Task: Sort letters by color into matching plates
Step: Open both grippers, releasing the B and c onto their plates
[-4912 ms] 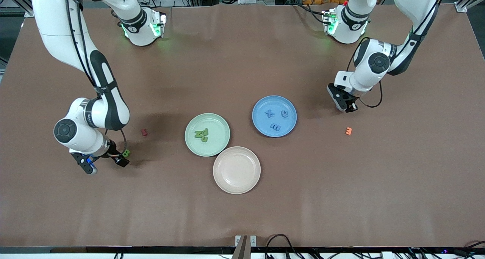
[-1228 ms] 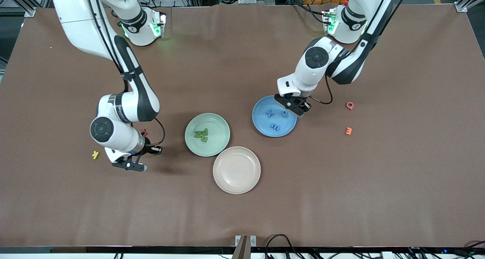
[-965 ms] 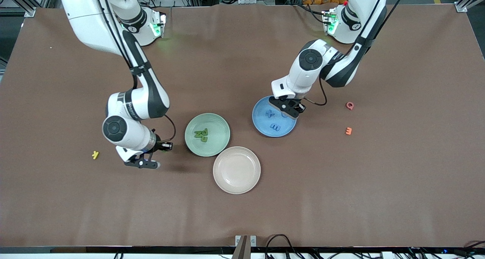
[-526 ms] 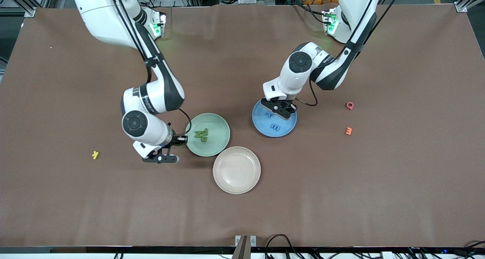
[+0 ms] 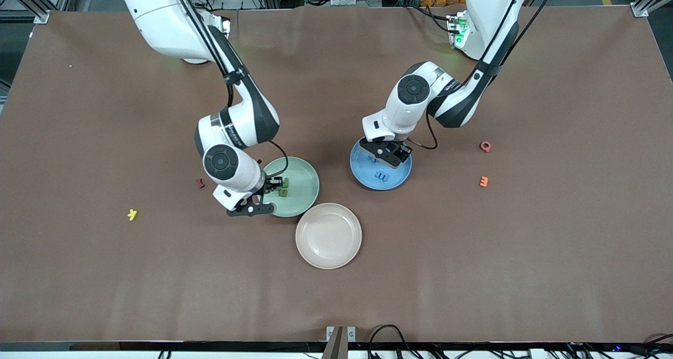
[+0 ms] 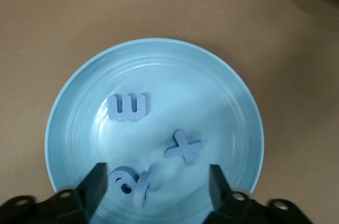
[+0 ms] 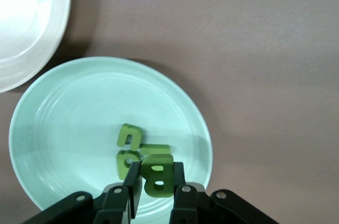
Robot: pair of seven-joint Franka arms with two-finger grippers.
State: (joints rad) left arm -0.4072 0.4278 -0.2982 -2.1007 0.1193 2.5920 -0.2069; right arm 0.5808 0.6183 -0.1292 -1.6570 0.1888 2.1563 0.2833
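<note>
The blue plate [image 5: 363, 172] holds several blue letters, among them an m [image 6: 127, 107], an x [image 6: 184, 149] and a round one [image 6: 123, 180]. One more blue letter [image 6: 142, 189] stands on edge beside the round one. My left gripper [image 6: 158, 184] hangs open just above this plate [image 6: 69, 107], with nothing between its fingers. My right gripper [image 7: 157, 173] is shut on a green letter B [image 7: 158, 177] over the mint green plate [image 7: 63, 118]. Other green letters [image 7: 130, 138] lie in that plate [image 5: 302, 177], partly under the held B.
A beige plate [image 5: 328, 235] touches the green plate on the side nearer the front camera. A red letter [image 5: 200, 183] and a yellow letter [image 5: 132, 214] lie toward the right arm's end. A pink letter [image 5: 485, 146] and an orange letter [image 5: 483, 181] lie toward the left arm's end.
My left gripper has opened and let a blue letter fall into the blue plate. My right gripper has carried the green B across the table to over the green plate.
</note>
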